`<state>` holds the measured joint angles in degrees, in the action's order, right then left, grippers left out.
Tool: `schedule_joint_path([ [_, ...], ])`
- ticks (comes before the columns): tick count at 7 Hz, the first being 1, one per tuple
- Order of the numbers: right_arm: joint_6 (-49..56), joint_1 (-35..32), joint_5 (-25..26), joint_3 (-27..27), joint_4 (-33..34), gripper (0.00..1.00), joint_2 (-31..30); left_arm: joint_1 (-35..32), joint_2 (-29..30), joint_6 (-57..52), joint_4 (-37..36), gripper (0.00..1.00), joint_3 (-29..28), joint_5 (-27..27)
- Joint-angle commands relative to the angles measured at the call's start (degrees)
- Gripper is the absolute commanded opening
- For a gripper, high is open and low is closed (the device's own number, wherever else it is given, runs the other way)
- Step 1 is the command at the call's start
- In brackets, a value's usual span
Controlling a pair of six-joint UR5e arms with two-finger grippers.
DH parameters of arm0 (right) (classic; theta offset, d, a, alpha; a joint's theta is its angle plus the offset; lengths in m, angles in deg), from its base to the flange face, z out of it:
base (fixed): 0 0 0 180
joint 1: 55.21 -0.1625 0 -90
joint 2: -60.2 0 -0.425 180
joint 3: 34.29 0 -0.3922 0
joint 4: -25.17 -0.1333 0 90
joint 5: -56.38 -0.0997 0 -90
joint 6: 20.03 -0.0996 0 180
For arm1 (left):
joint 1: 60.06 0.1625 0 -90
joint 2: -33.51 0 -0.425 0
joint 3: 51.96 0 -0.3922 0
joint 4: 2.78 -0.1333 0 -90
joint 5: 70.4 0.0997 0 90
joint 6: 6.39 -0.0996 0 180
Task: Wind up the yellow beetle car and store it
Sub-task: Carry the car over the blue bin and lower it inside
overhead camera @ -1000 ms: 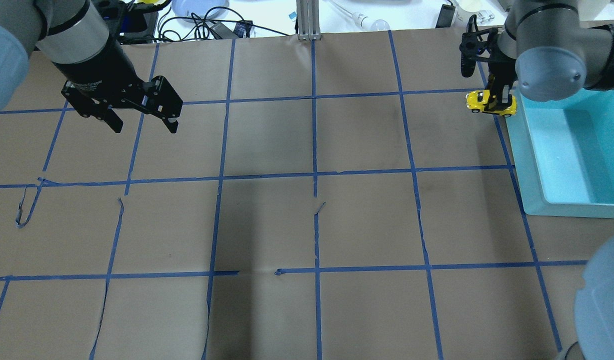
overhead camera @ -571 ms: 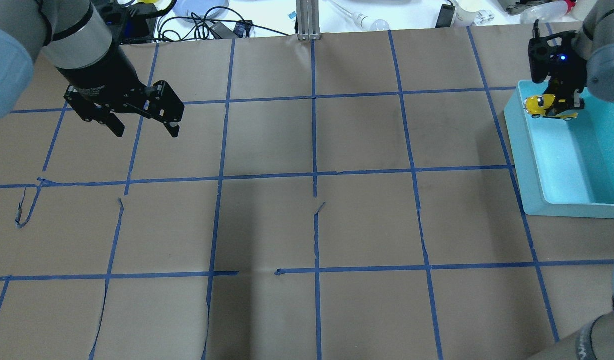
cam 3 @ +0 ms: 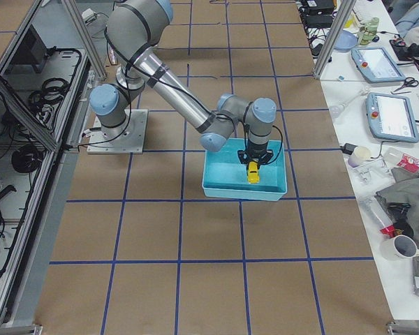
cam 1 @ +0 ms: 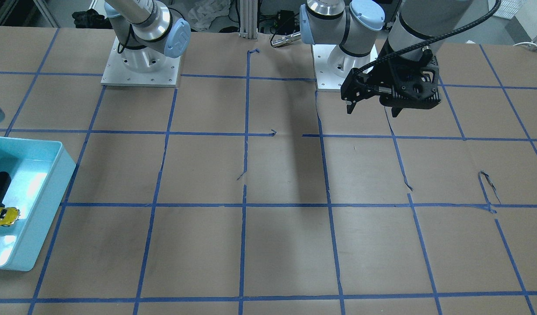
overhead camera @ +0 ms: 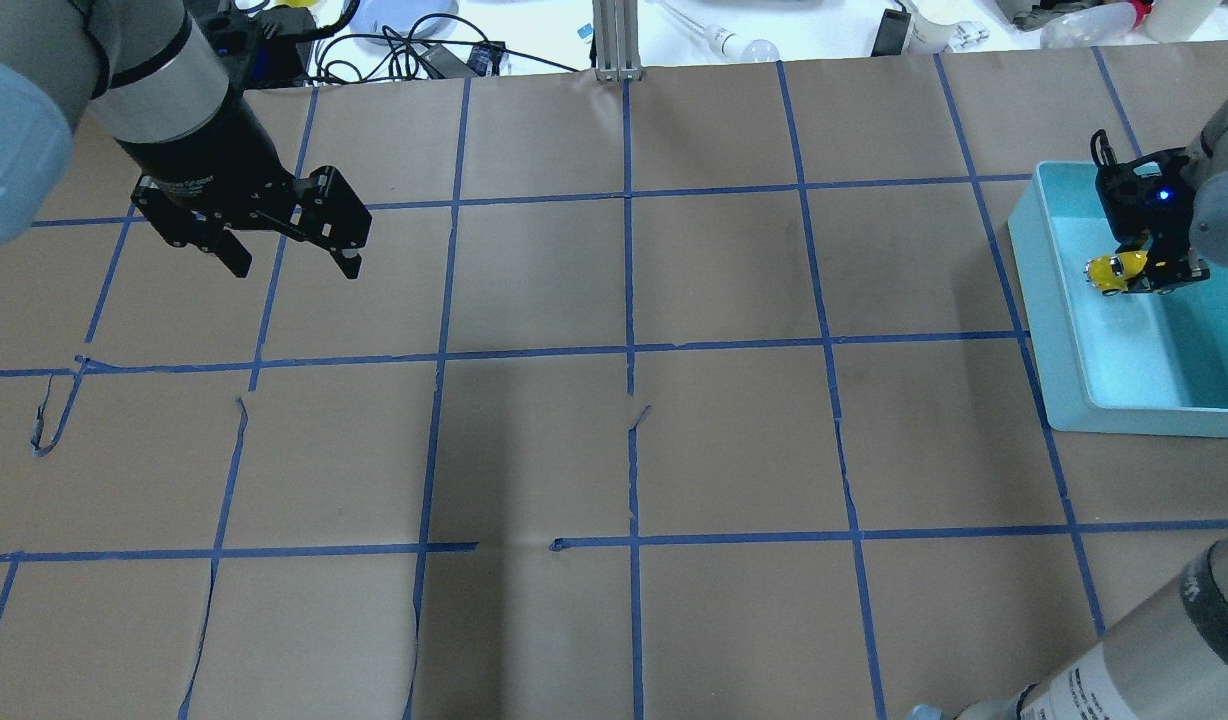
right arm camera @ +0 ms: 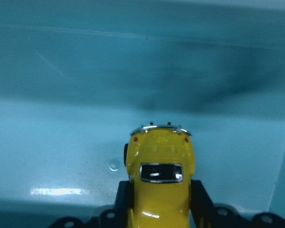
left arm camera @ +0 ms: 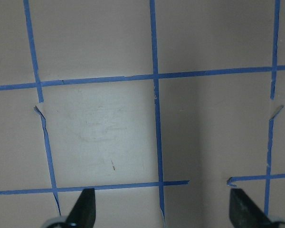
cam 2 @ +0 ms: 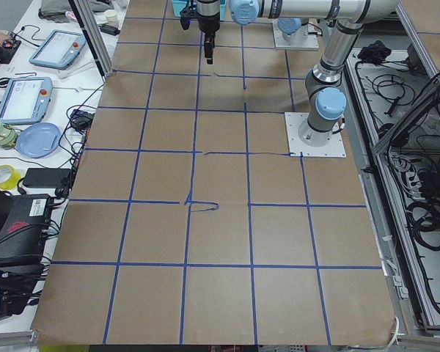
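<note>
My right gripper (overhead camera: 1142, 274) clasps the small rounded yellow beetle car (right arm camera: 161, 154) inside the turquoise plastic tray (overhead camera: 1049, 320); my left gripper (overhead camera: 294, 262) hangs spread.

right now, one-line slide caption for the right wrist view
Right gripper holds the yellow beetle car inside the teal bin.
</note>
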<state>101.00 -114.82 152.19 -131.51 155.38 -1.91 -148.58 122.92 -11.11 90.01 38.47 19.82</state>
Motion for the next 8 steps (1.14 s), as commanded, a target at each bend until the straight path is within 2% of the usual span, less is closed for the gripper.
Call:
schedule_joint_path([
  [1,0.27,0.20,-0.35,-0.51,0.31,0.19,0.50,-0.08,0.06,0.24,0.02,1.00,0.00,-0.13],
  [2,-0.52,0.20,-0.18,-0.42,-0.48,0.95,-0.11,-0.08,-0.03,0.24,-0.07,1.00,0.00,-0.13],
  [3,-0.87,0.20,-0.27,0.54,-2.49,1.00,-1.33,-0.08,-0.03,0.50,-0.15,1.00,0.00,-0.31],
  [6,-7.71,-0.33,-7.28,3.61,-14.50,1.00,-12.03,-0.08,-0.03,0.33,-0.24,1.00,-0.09,-0.22],
  [7,-15.74,-0.76,-8.00,5.28,-21.34,1.00,-15.81,-0.08,-0.03,0.41,-0.24,1.00,-0.09,-0.22],
  [8,-29.22,-1.64,-7.22,6.68,-26.19,1.00,-19.76,-0.08,-0.03,0.24,-0.24,1.00,-0.09,-0.22],
])
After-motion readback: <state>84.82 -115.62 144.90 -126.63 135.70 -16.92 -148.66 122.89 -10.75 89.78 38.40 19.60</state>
